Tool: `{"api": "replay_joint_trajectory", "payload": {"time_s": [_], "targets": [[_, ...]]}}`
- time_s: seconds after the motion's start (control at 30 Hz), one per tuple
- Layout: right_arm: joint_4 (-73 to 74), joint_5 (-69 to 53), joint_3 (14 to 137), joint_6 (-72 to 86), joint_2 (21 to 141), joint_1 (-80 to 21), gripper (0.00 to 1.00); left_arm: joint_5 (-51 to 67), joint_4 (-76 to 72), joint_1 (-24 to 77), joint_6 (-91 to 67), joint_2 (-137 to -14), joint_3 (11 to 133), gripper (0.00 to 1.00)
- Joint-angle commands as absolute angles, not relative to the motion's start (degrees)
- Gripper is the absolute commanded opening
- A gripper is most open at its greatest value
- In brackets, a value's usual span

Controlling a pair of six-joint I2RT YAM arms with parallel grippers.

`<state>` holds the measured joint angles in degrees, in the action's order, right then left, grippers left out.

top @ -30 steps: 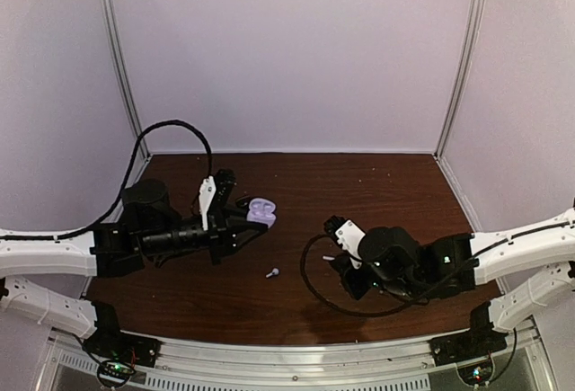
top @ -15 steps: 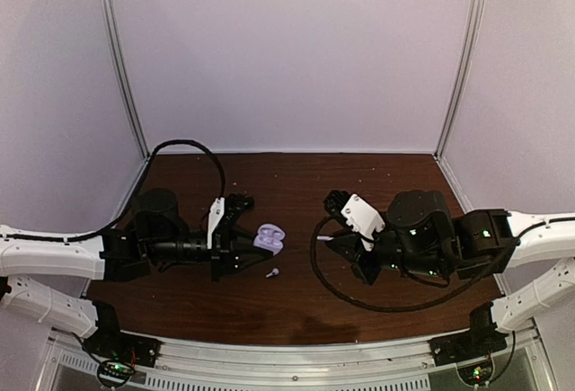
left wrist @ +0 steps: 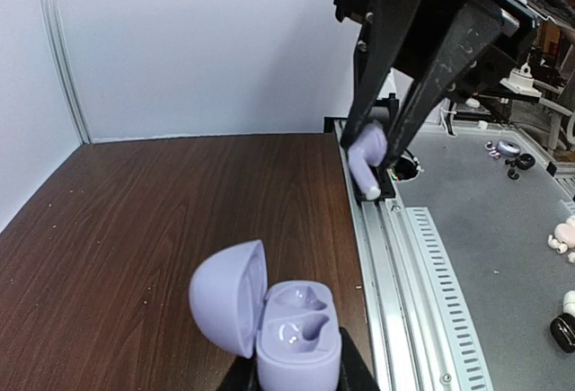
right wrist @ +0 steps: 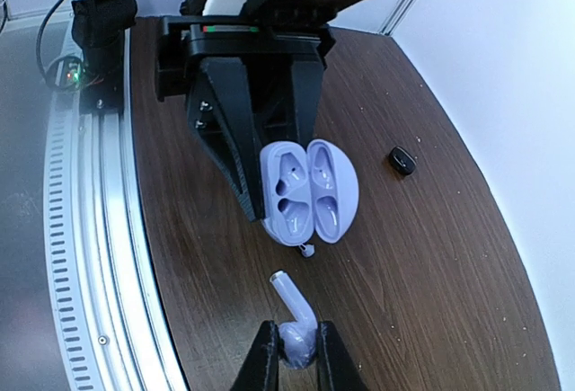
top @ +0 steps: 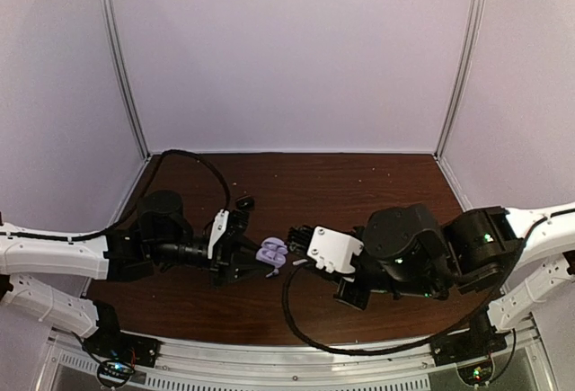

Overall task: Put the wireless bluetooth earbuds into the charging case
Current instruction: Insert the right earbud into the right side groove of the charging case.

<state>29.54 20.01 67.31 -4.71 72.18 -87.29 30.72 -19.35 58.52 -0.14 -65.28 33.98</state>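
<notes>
My left gripper (top: 259, 256) is shut on the base of a lilac charging case (top: 272, 251), lid open. In the left wrist view (left wrist: 292, 324) both of the case's wells are empty. My right gripper (top: 294, 262) is shut on a pale lilac earbud (right wrist: 296, 324) with a short stem pointing at the case (right wrist: 305, 189), a small gap away. In the left wrist view this earbud (left wrist: 367, 153) hangs between the right fingers (left wrist: 431, 67) just beyond the case. A second tiny bud (right wrist: 307, 251) lies on the table under the case's edge.
A small black oval object (right wrist: 402, 160) lies on the brown table (top: 359, 184) behind the case. A metal rail (right wrist: 85, 229) runs along the table's near edge. White walls close in the back and sides.
My left gripper has carried the open case right and nearer. My right arm has swung left with the earbud until its fingers face the case closely.
</notes>
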Motion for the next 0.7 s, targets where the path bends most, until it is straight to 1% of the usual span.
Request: {"api": "replay_joint_trajectory", "payload": {"time_s": [0.0,0.2,0.47,0.67], "targets": [[34.68,25.13,70.87,-7.46,74.42,-89.76,0.02,34.22,-20.83,58.18,3.07,-65.63,35.08,0.0],[36.19,27.22,72.99,-8.1,76.46,-90.96,0.02,35.17,-20.21,58.44,5.19,-65.16,34.85,0.0],[38.84,30.38,75.62,-8.55,78.85,-92.09,0.02,27.98,-18.73,61.71,11.07,-63.69,34.32,0.0],[40.54,32.98,77.58,-9.41,80.96,-93.8,0.01,26.66,-18.9,62.76,12.72,-64.2,34.71,0.0]]}}
